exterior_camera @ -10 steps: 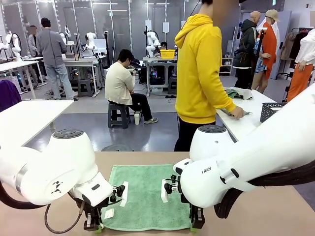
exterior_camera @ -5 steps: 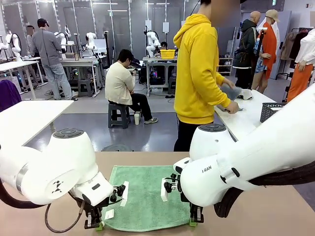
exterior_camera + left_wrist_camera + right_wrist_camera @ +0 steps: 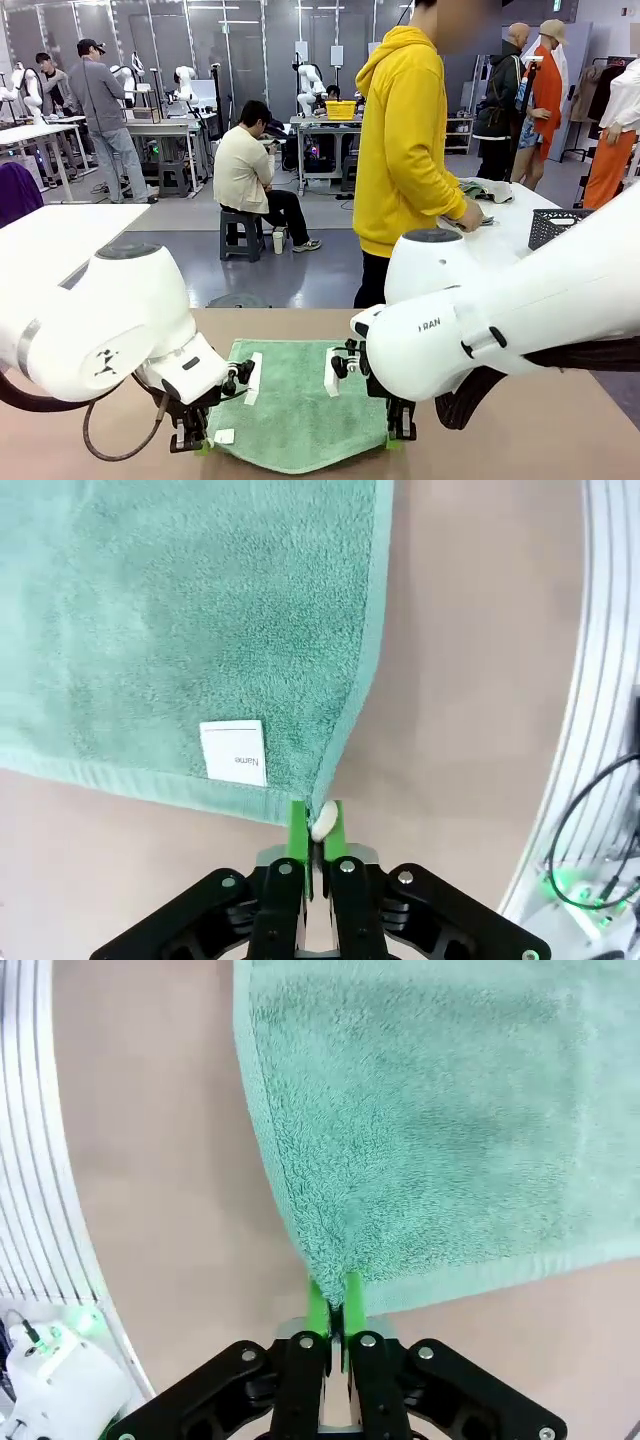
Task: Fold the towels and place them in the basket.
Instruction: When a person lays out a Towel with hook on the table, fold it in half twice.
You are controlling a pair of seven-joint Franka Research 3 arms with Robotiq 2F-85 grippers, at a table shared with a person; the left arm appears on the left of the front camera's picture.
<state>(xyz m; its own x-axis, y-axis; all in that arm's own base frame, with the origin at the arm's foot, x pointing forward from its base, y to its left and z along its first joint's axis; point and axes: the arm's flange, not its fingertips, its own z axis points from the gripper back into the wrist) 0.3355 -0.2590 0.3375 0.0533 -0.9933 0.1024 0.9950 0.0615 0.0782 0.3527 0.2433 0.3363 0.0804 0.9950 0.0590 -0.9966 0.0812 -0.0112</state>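
Pinching the two near corners of the mint green towel [image 3: 300, 395], both tools are pressed together on cloth. The left tool [image 3: 315, 818] is gripping the corner just beside the white tag [image 3: 235, 753], with the white loop [image 3: 323, 821] caught between its green pads [image 3: 298, 825]. The right tool [image 3: 335, 1295] is clamping the other near corner, and the terry is bunching into a ridge above its pads. The towel is lying spread on the brown bench [image 3: 560, 430], midway along the robot's edge, with its far edge lying flat and its near edge curving between the two tools.

A person in a yellow hoodie [image 3: 405, 130] is standing beyond the bench's far edge, turning toward a white table [image 3: 520, 240] on the right. One hand [image 3: 468, 217] is resting beside a greyish cloth [image 3: 487, 190] lying there. The dark mesh basket [image 3: 555, 225] is sitting on that white table, well apart from the green towel.
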